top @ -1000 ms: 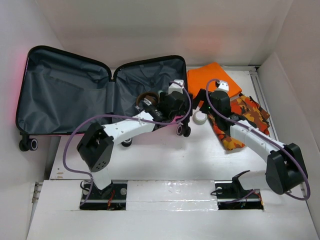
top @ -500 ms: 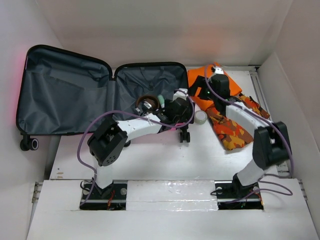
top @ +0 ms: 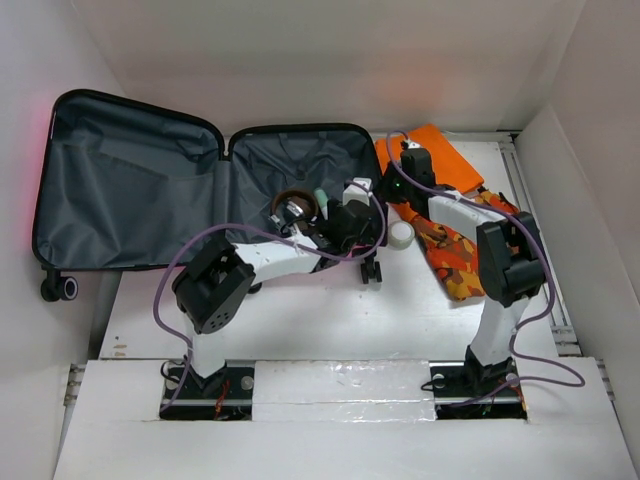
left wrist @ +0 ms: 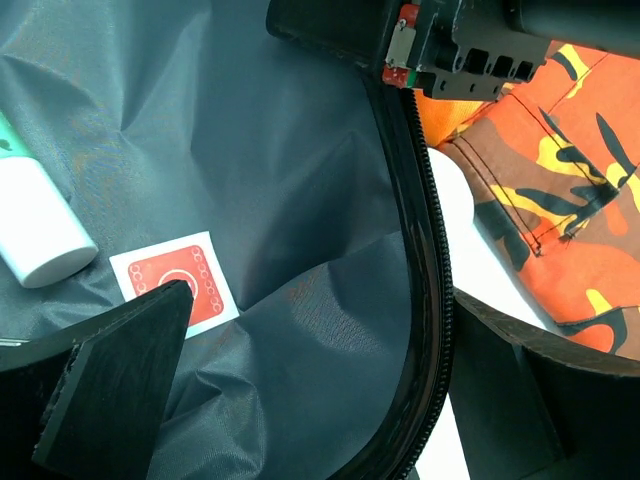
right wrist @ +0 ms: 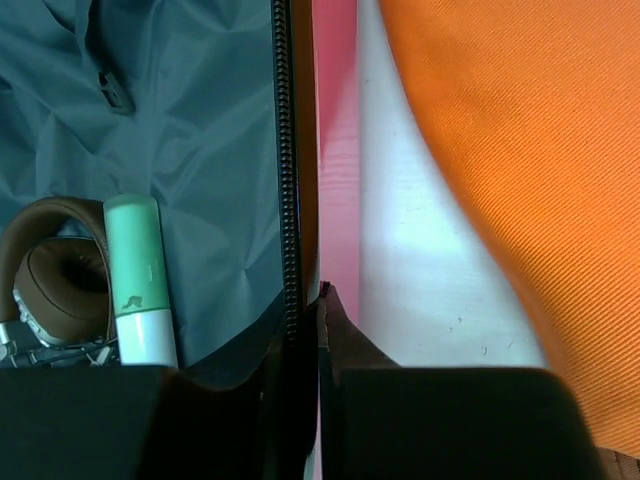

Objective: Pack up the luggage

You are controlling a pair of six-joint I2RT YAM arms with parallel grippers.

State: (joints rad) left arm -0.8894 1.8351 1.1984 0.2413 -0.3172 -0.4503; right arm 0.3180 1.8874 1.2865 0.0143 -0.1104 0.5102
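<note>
The luggage (top: pixel 130 180) lies open flat, dark grey lining up, with a strip of pink shell (right wrist: pixel 335 150) showing. My right gripper (top: pixel 392 190) is shut on the right half's zipper rim (right wrist: pixel 290 200), one finger inside the rim and one outside. The left gripper (top: pixel 350 220) hovers open over the same rim (left wrist: pixel 420 250) nearer the front, its fingers (left wrist: pixel 110 390) straddling it and holding nothing. Inside the case lie brown headphones (right wrist: pixel 50 280), a green-and-white tube (right wrist: pixel 140 290) and a red card (left wrist: pixel 175 280).
An orange folded cloth (top: pixel 435 155) and an orange camouflage garment (top: pixel 460 250) lie on the table right of the case. A white roll (top: pixel 401 234) sits beside the rim. White walls close in the back and both sides.
My right gripper moved back and left from beside the orange cloth to the case's right rim and closed on it. The left gripper moved down slightly and stayed open.
</note>
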